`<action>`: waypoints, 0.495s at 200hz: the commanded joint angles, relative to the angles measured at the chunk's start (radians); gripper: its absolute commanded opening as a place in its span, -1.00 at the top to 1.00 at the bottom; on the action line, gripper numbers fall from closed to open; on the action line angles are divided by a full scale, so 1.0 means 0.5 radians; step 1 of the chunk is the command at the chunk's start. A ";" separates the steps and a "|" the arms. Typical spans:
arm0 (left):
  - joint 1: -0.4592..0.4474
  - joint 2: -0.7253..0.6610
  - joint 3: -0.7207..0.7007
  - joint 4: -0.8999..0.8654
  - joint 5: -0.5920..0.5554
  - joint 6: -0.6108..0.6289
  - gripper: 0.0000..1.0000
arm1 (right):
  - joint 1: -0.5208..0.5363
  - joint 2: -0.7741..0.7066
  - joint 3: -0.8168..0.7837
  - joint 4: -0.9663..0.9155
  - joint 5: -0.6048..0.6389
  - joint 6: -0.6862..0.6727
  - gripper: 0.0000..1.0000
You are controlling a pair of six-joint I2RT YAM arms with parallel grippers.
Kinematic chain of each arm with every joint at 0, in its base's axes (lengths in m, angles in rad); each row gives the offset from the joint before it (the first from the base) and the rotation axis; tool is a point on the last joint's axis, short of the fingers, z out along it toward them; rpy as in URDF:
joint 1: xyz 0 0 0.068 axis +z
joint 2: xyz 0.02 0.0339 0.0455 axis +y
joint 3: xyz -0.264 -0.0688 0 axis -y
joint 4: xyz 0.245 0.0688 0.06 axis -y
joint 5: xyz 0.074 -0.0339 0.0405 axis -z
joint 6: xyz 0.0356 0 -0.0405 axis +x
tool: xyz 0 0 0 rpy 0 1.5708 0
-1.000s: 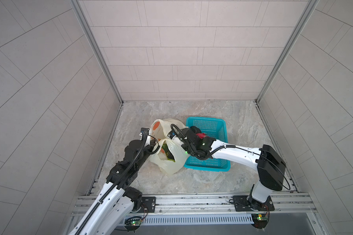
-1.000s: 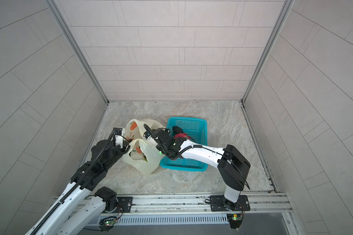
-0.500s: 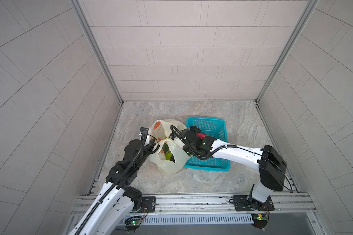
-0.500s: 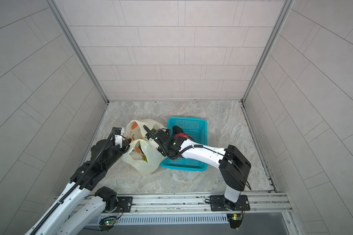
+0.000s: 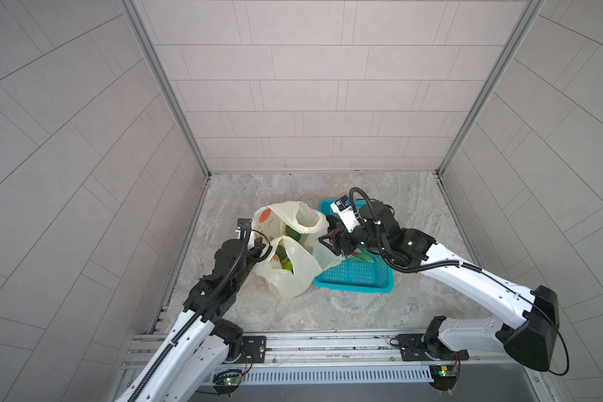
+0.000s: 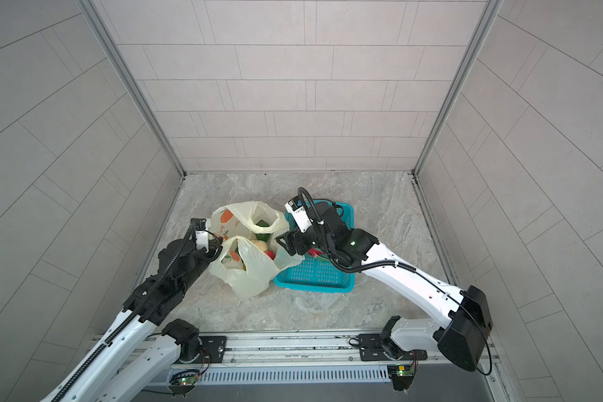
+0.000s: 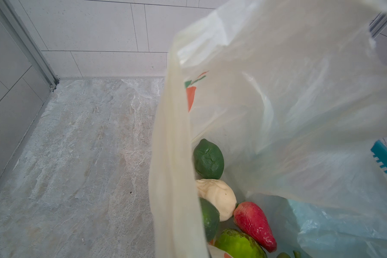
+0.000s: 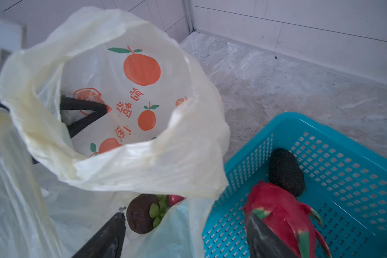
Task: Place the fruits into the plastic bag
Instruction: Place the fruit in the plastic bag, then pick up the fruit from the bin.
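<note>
Now letting go: right claw standing open between bag and basket

Both top views are showing the plastic bag (image 5: 288,275) standing on a marble floor (image 5: 328,306), its pale-yellow plastic touching the near wall of a teal basket (image 5: 355,278). The left gripper (image 5: 260,249) is pinching one handle loop of the bag, jaws together on the plastic, and is holding the mouth up. The right gripper (image 5: 332,243) is hovering where bag and basket meet. A second ago it was reaching further over the bag mouth. Now its jaws are standing wide apart and gripping nothing.

The right wrist view is showing a round dark purple fruit (image 8: 141,214) lying inside the bag just beside one fingertip (image 8: 112,230). This is probably the piece just released. Deeper in the bag, green fruits (image 7: 208,158), a small red fruit (image 7: 253,225) and a pale lump (image 7: 217,198) are resting together. Two pieces are waiting in the basket: the dragon fruit (image 8: 277,210) and, touching it, a dark brown fruit (image 8: 286,172). The task is looking well advanced, with those two left to carry across.
</note>
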 commanded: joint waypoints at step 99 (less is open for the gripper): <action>0.011 -0.018 -0.010 0.075 -0.145 -0.014 1.00 | -0.520 0.709 0.315 -0.298 0.178 0.229 -0.63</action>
